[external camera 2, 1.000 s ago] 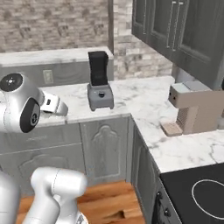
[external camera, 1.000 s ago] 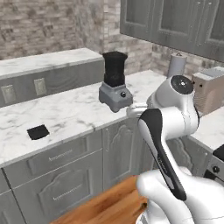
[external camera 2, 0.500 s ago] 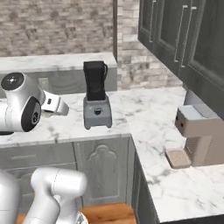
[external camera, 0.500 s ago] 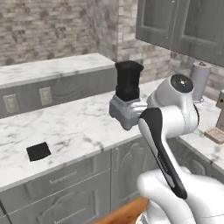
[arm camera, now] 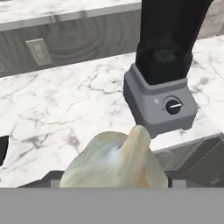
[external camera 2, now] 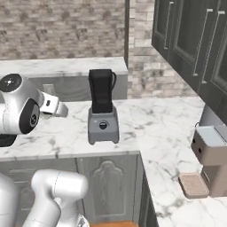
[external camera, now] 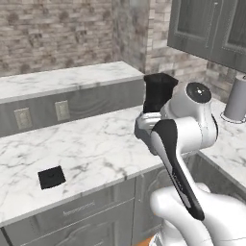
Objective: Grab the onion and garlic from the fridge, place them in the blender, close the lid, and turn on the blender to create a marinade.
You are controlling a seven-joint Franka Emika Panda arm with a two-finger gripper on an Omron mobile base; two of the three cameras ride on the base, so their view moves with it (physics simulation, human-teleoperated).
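The robot's hand [arm camera: 113, 183] grips a pale, lumpy cream garlic bulb [arm camera: 116, 162] between its spread fingers, with the grey-based, black-jarred blender [arm camera: 162, 74] standing on the white marble counter [arm camera: 65, 118] just ahead, up and to its right.

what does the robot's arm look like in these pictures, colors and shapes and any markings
The arm is glossy white with rounded, bulbous links. A black stripe runs along the link in the left base view, and a grey disc caps the joint above it. In the right base view a joint shows a dark round face with small pale markings. No loose cables show.
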